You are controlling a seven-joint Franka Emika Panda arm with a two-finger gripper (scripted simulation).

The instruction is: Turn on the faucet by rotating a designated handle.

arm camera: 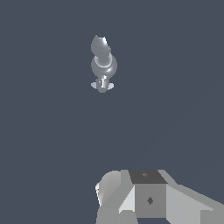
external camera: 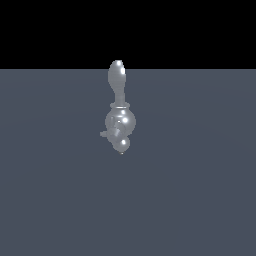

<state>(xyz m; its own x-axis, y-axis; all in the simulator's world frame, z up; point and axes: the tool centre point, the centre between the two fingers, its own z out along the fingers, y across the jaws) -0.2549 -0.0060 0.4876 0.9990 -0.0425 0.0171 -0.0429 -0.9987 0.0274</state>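
Seen only in the wrist view, the white-grey hand (arm camera: pixel 151 199), a fingertip in frame at the bottom, but spread or pressed together cannot be told; well apart from the faucet (arm camera: pixel 103 63), touching nothing. Standing upright on the flat grey tabletop (external camera: pixel 200 200) near the middle of the exterior view, 1 chrome fixture: tall teardrop top, round bulbous body, smaller ball below, short stub poking toward the exterior view's left.

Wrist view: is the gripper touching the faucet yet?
No, the gripper sits clear of the faucet, with bare grey floor between them.
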